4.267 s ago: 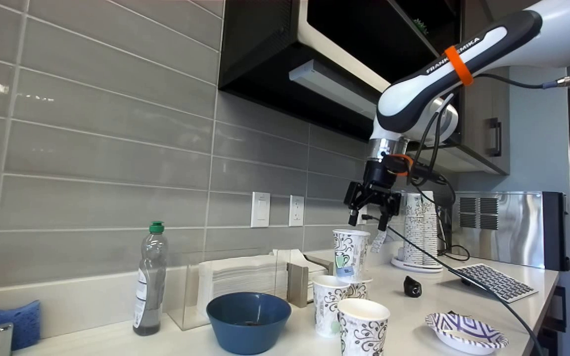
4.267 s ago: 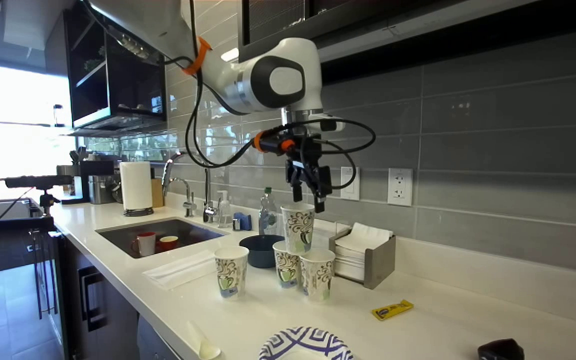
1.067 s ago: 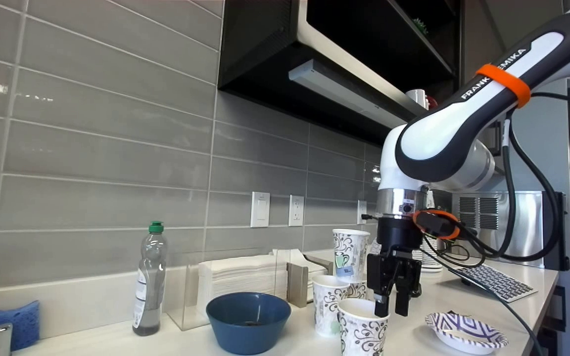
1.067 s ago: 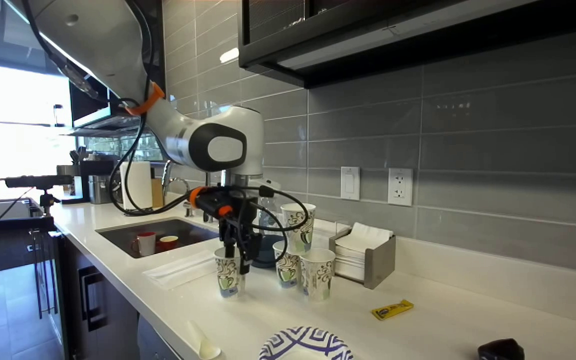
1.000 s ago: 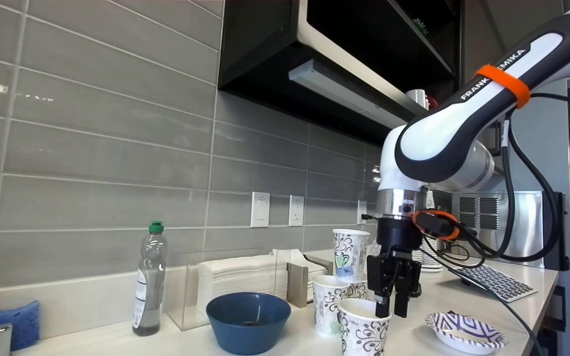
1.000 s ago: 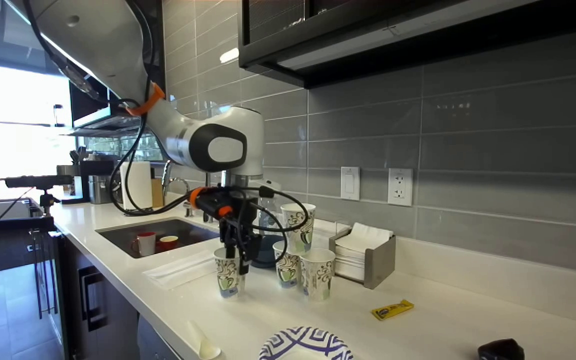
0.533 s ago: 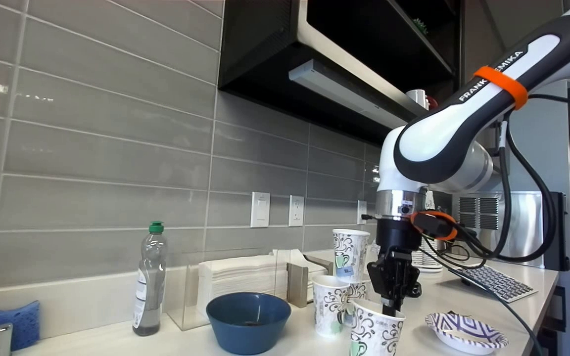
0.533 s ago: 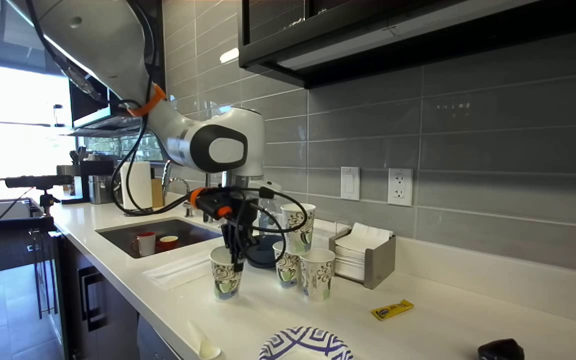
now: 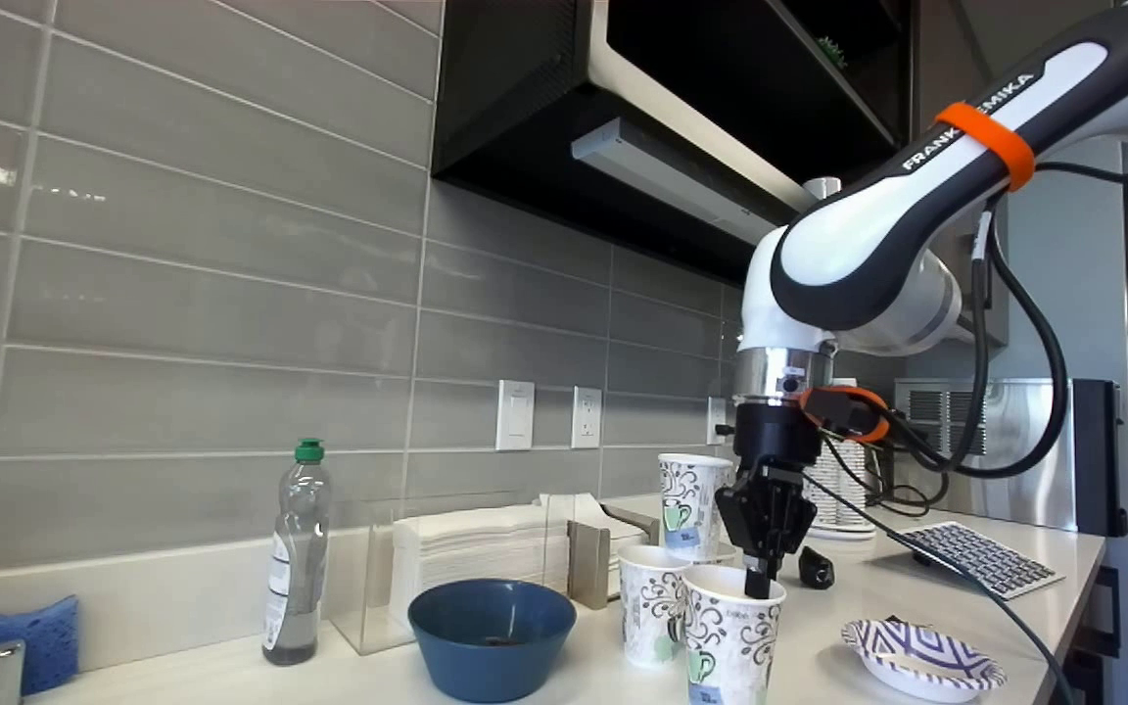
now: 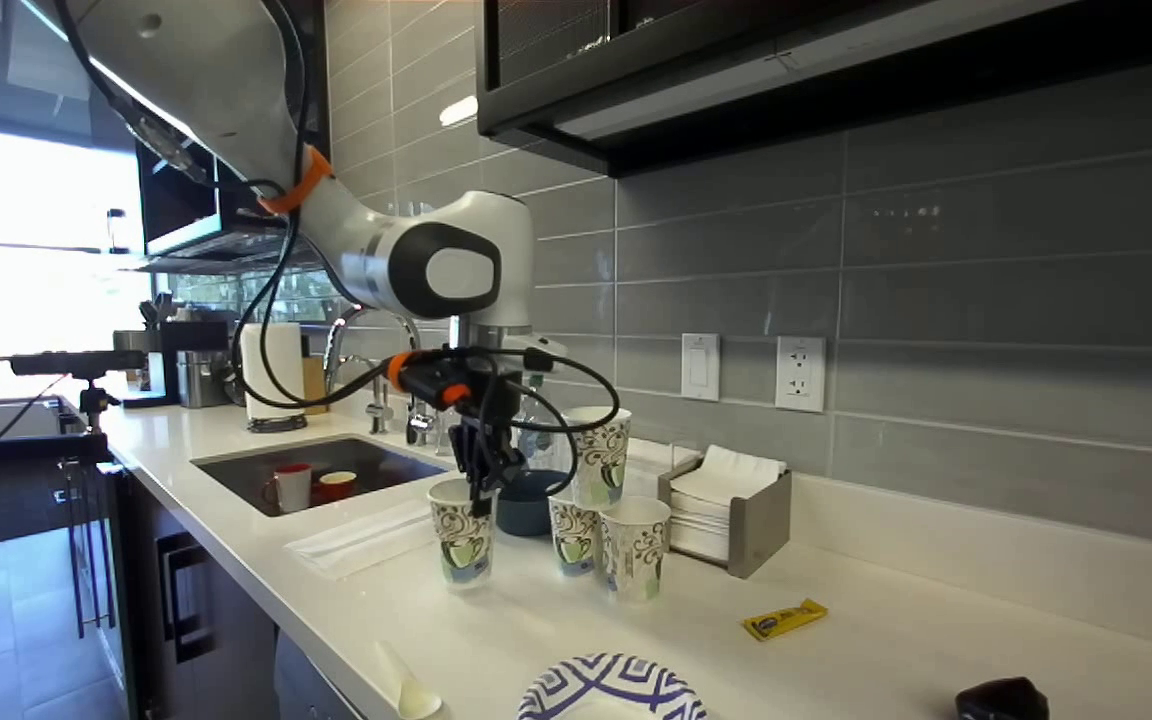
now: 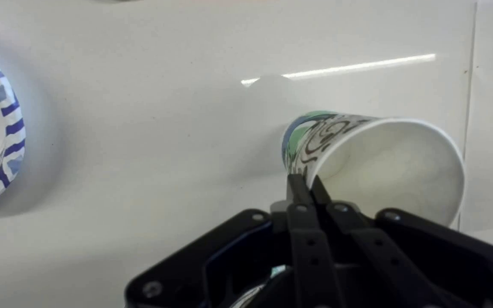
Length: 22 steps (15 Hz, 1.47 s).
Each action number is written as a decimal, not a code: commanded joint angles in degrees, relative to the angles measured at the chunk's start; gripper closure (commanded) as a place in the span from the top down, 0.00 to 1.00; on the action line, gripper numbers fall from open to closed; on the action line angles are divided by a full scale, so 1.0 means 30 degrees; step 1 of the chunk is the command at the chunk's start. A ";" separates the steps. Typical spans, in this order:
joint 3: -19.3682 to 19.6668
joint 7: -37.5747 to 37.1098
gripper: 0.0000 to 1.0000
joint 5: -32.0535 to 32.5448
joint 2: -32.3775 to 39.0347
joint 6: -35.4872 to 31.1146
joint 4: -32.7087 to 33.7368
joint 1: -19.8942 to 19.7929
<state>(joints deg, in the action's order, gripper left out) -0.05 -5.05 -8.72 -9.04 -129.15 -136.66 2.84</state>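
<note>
Cup (image 11: 392, 171) is clamped at its rim by the gripper (image 11: 309, 188), jaws almost together, near the 3-cup stack (image 10: 601, 465), so the grasp/lift step is prob. in hand, & next a slow lift w/o bumping the stack seems reqd.

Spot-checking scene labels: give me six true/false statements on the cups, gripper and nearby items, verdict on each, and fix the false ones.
1. The gripper is shut on the rim of a paper cup. True.
2. The gripper clasps that cup from outside only. False: one finger is inside it, the other outside.
3. Another cup rests on two lower cups. True.
4. A blue bowl and a bottle stand on the counter. True.
5. The bottle has a red cap. False: the cap is green.
6. The bowl is upside down. False: its open side faces up.
</note>
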 commanded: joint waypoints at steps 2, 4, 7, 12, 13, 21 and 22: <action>-0.0207 -0.0452 0.01 0.0504 -0.1557 0.3480 0.1632 -0.0251; -0.0350 -0.0738 0.01 0.1024 -0.2439 0.4957 0.2432 -0.0299; -0.0749 -0.1232 0.01 0.2602 -0.3435 0.6898 0.3864 -0.0402; -0.0818 -0.0693 0.03 0.2675 -0.3844 0.7039 0.4261 -0.0250; -0.0840 -0.0694 0.03 0.2700 -0.3885 0.7061 0.4273 -0.0247; -0.0708 -0.0792 0.01 0.2851 -0.4049 0.7753 0.5085 -0.0475; -0.0685 -0.0848 0.01 0.2940 -0.4026 0.7907 0.5287 -0.0561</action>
<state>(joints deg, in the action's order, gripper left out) -2.09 -7.27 -0.41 -20.71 -107.87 -123.06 2.18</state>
